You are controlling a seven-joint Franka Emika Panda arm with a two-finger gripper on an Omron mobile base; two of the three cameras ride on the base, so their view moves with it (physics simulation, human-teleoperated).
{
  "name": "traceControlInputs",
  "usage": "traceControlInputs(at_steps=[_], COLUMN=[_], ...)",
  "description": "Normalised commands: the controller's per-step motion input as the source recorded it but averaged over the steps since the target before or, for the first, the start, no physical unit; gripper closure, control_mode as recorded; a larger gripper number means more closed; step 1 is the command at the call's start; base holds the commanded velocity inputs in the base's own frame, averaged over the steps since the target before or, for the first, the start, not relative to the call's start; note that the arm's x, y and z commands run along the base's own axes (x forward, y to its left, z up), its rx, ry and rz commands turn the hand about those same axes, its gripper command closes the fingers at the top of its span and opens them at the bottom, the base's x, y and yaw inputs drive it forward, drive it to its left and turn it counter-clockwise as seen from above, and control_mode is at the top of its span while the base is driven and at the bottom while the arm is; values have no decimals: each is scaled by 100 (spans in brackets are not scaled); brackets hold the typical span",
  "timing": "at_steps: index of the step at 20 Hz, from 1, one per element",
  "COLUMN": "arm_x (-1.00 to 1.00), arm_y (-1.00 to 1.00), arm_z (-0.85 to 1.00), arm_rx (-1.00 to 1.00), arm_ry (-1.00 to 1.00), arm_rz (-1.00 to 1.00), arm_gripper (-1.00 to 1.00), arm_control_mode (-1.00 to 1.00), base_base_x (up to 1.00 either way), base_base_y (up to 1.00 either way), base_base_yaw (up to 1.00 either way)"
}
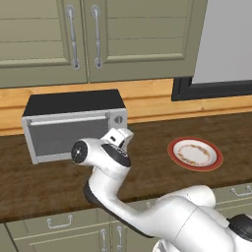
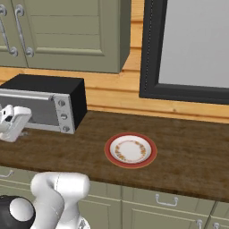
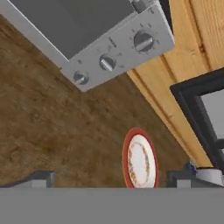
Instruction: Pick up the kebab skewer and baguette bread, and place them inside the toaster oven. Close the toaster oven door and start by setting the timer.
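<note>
With its fingers spread wide and empty, the tool [image 3: 113, 177] should turn squarely toward the three knobs [image 3: 107, 63] of the toaster oven [image 1: 74, 129] and approach the timer slowly.

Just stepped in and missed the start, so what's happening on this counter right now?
The white arm holds its claw open and empty in front of the toaster oven, near its three knobs. The toaster oven door looks shut. To the right on the wooden counter sits a red-rimmed plate with nothing on it. I can't make out the skewer or the baguette through the glass, so I can't say whether they are inside.
</note>
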Motion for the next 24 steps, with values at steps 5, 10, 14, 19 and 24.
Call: traceControlInputs(at_steps=[5, 10, 14, 19, 24], arm_x=[3, 22, 51, 36, 16], arm_y=[0, -15, -14, -24, -10], arm_z=[-28, -36, -2, 0, 0], arm_rx=[-85, -78, -66, -57, -48], arm_ry=[57, 59, 65, 58, 45], arm_rz=[46, 44, 28, 16, 1], arm_gripper=[-100, -100, -100, -100, -100], arm_control_mode=[-100, -100, -100, -100, -100], base_base_x=[0, 0, 0, 0, 0], base_base_y=[0, 0, 0, 0, 0], base_base_yaw=[0, 0, 0, 0, 0])
